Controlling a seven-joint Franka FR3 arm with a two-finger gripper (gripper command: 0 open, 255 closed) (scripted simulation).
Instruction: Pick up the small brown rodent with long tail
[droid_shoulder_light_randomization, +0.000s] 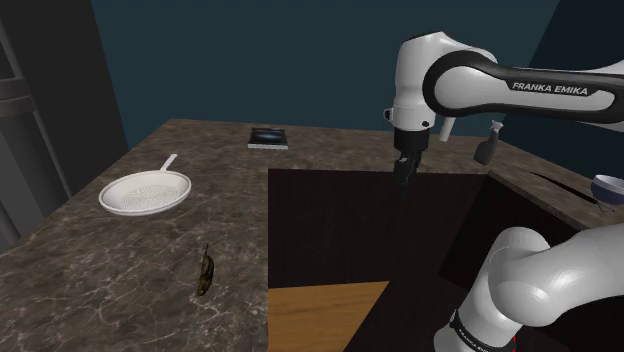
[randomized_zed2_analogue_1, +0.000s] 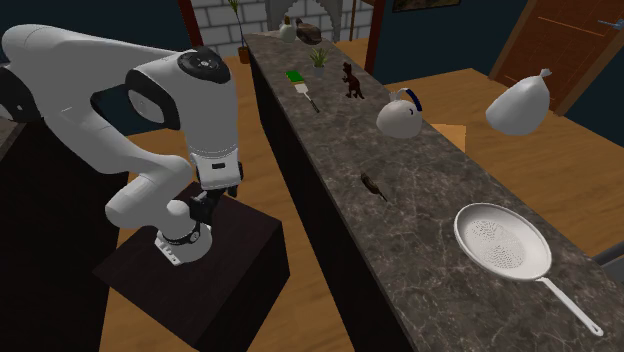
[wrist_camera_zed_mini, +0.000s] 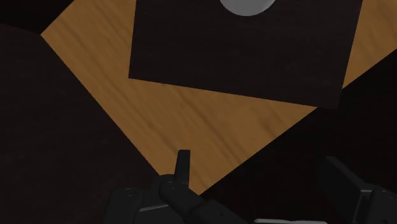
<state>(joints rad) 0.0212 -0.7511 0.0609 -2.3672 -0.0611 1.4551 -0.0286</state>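
The small brown rodent (droid_shoulder_light_randomization: 206, 272) lies on the dark marble counter (droid_shoulder_light_randomization: 110, 260), well in from that counter's front edge, its thin tail resting on the marble. In the second exterior view the rodent (randomized_zed2_analogue_1: 373, 184) sits mid-counter, between a white jug and a pan. My black gripper (droid_shoulder_light_randomization: 403, 172) hangs pointing down over the gap beside the dark stand, well off to the shoulder view's right of the rodent and higher than the countertop. In the wrist view the gripper (wrist_camera_zed_mini: 261, 170) is open with nothing between its fingers (wrist_camera_zed_mini: 183, 163); below it is wood floor, beside the stand's dark top (wrist_camera_zed_mini: 254, 57).
A white pan (droid_shoulder_light_randomization: 146, 193) lies on the counter behind the rodent, and a flat dark book (droid_shoulder_light_randomization: 268, 138) at the back edge. A small bottle (droid_shoulder_light_randomization: 487, 148) and a bowl (droid_shoulder_light_randomization: 607, 186) stand at the shoulder view's right. A white jug (randomized_zed2_analogue_1: 397, 115) and toy dinosaur (randomized_zed2_analogue_1: 351, 78) sit further along.
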